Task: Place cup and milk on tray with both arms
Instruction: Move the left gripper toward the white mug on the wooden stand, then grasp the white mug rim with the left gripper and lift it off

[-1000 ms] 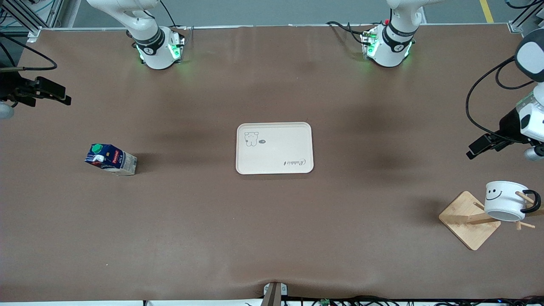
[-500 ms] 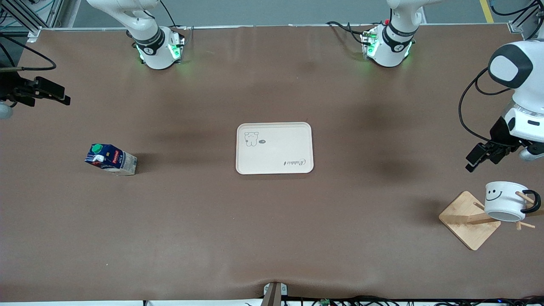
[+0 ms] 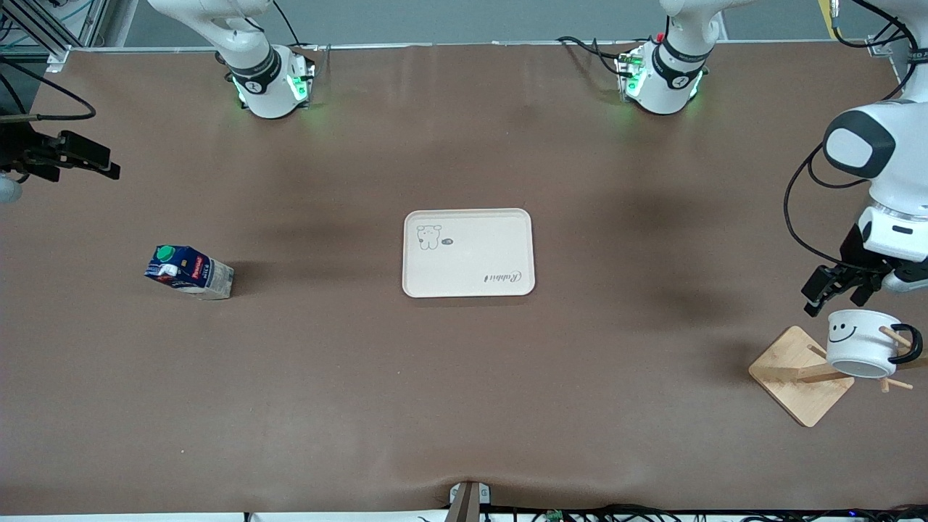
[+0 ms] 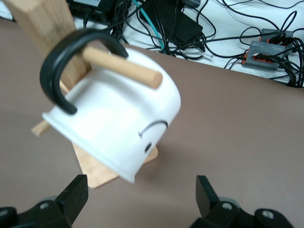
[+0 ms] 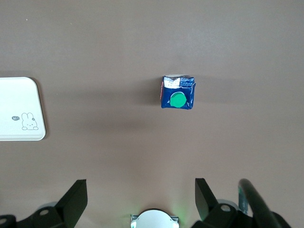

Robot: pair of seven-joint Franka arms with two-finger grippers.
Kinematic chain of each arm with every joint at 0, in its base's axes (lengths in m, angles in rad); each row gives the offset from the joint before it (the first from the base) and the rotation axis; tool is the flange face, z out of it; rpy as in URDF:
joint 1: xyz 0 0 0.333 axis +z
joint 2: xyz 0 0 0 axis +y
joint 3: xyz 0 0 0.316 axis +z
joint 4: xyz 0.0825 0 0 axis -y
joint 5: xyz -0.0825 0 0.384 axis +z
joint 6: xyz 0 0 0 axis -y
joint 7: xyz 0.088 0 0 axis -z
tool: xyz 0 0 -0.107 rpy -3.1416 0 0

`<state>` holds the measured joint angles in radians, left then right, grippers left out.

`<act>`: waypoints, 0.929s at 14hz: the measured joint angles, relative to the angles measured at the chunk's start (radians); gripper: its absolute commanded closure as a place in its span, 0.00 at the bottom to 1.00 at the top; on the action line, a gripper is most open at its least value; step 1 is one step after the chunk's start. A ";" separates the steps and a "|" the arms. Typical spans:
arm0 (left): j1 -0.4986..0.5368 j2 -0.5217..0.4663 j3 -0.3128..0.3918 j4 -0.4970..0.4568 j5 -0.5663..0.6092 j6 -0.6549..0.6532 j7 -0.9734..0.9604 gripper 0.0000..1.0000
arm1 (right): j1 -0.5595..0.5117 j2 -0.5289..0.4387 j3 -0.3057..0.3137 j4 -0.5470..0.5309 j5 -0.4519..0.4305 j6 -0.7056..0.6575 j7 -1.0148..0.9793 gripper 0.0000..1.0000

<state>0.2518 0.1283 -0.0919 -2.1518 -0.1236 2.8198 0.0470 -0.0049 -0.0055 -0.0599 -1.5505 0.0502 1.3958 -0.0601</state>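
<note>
The white smiley cup (image 3: 859, 341) hangs tilted by its black handle on a peg of a wooden rack at the left arm's end; it shows large in the left wrist view (image 4: 114, 123). My left gripper (image 3: 834, 293) is open and empty, just above and beside the cup, apart from it; its jaws (image 4: 141, 190) stand wide. The milk (image 3: 188, 272) stands on the table toward the right arm's end, also in the right wrist view (image 5: 178, 92). My right gripper (image 3: 98, 165) is open and empty (image 5: 141, 190), high above that end. The cream tray (image 3: 467, 252) lies mid-table, empty.
The rack's square wooden base (image 3: 797, 377) and its upright post (image 4: 45, 23) stand under the cup, with several pegs sticking out. Cables and boxes (image 4: 266, 42) lie past the table edge near the rack. A corner of the tray shows in the right wrist view (image 5: 19, 109).
My left arm has swung and lowered its gripper toward the cup on the rack. The right arm, milk, tray and cup have not moved.
</note>
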 measured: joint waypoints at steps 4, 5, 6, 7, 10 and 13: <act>0.001 0.026 -0.001 0.062 0.000 0.001 0.069 0.00 | 0.000 0.000 0.000 0.000 0.000 -0.001 0.000 0.00; 0.001 0.032 -0.001 0.074 0.000 0.001 0.086 0.00 | 0.000 0.000 0.000 0.000 0.000 -0.001 0.000 0.00; 0.001 0.038 -0.001 0.081 0.000 0.001 0.095 0.03 | 0.000 0.000 0.000 0.000 0.000 -0.001 0.000 0.00; 0.002 0.043 -0.001 0.084 0.000 0.001 0.100 0.07 | 0.000 0.000 0.000 0.000 0.000 -0.001 0.000 0.00; 0.004 0.053 0.000 0.088 0.000 0.001 0.109 0.26 | 0.000 0.000 0.000 0.000 0.000 -0.001 0.000 0.00; 0.005 0.056 0.000 0.101 0.000 0.001 0.129 0.52 | 0.001 0.000 0.002 0.004 0.000 -0.001 0.000 0.00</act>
<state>0.2568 0.1847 -0.0923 -2.0510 -0.1236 2.8209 0.1761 -0.0042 -0.0057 -0.0583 -1.5467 0.0507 1.3952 -0.0601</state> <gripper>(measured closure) 0.242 0.000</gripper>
